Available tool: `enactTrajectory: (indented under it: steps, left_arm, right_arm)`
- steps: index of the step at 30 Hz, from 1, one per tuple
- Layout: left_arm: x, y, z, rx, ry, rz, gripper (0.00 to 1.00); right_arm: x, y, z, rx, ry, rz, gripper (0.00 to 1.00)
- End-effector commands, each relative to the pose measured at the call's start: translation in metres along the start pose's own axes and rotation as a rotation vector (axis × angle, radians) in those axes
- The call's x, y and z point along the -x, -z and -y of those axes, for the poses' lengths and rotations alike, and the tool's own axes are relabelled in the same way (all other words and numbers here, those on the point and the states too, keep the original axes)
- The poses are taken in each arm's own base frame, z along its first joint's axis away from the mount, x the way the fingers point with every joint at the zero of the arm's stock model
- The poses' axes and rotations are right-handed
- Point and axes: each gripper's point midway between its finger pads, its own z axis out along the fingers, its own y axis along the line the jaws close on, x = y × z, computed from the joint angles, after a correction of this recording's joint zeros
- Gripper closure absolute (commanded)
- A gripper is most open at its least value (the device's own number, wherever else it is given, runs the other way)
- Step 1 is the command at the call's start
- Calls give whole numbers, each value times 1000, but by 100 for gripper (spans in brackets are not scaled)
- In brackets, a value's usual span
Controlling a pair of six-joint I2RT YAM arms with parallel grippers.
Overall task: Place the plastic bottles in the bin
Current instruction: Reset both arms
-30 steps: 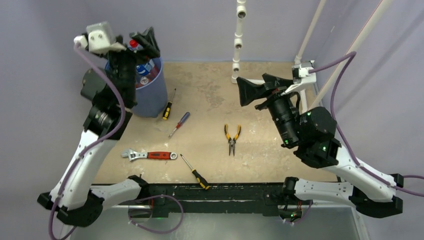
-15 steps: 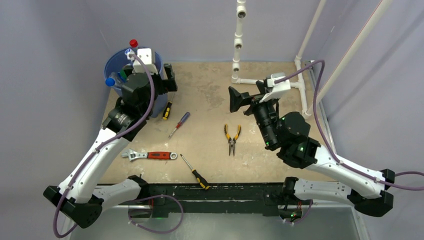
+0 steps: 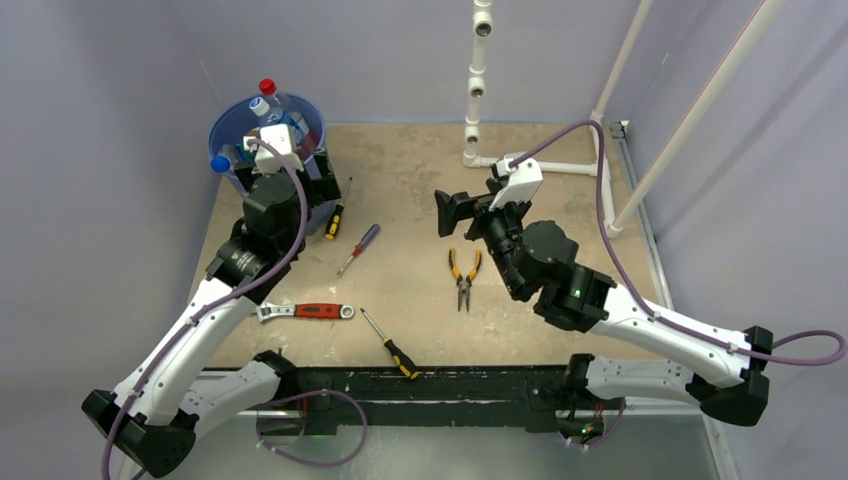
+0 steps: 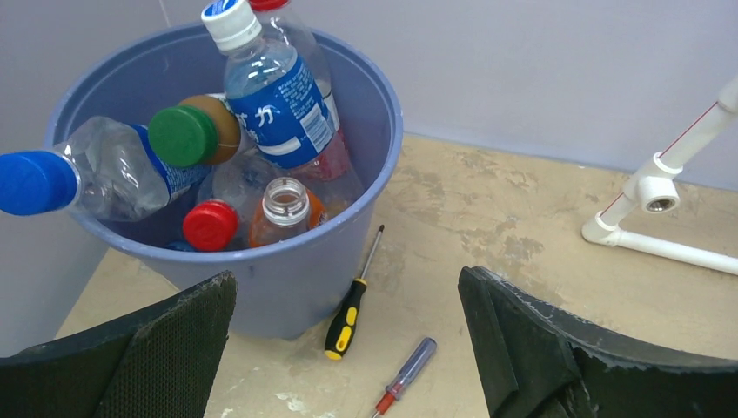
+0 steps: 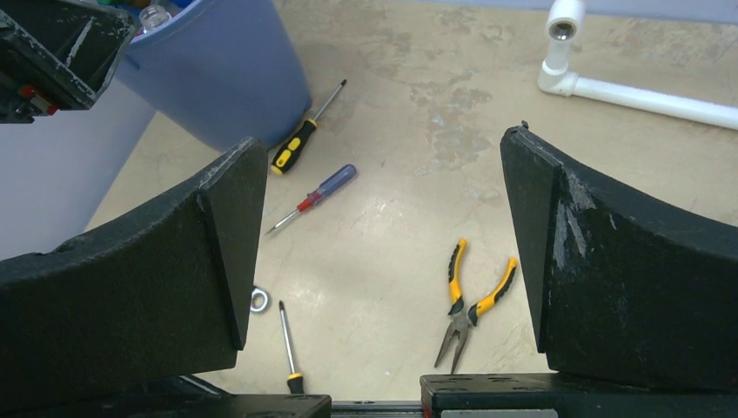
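The bin (image 3: 222,122), a big blue bucket at the table's far left corner, holds several plastic bottles (image 4: 280,97). They have blue (image 4: 33,181), green (image 4: 183,135) and red (image 4: 211,225) caps, and one (image 4: 285,202) has no cap. My left gripper (image 3: 285,170) hangs open and empty just on the near right of the bin (image 4: 296,274). In the left wrist view this gripper (image 4: 346,280) has its fingers wide apart. My right gripper (image 3: 468,205) is open and empty above the table's middle, and in its own view (image 5: 383,144) it faces toward the table's back.
A yellow-black screwdriver (image 3: 335,215) lies against the bin's base, with a red and blue one (image 3: 358,248) beside it. Yellow pliers (image 3: 463,275), a red-handled wrench (image 3: 300,311) and another screwdriver (image 3: 390,342) lie nearer. White pipes (image 3: 478,80) stand at the back and along the right.
My left gripper has come down from above the bin to its near right side. The right arm has swung left and lower over the table. Both stayed open.
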Motion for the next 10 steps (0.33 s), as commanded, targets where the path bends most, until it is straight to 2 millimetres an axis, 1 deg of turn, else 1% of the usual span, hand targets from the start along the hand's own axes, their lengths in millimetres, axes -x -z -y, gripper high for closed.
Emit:
enactTrajectory:
  steps: [1,5,6,10]
  left_arm:
    - [2,-6,1,33,110,50,1]
    - [6,-3,1,34,224,77,1]
    - [7,-2,3,21,243,78,1]
    - [3,-5,8,15,250,55,1]
  right_arm:
    - [-8,4,0,9,-36,-17,1]
    - [-3,11,8,-1,-48,-5,1]
    - [-2,12,10,-3,-52,-1,1]
    - [3,15,13,-1,-65,12,1]
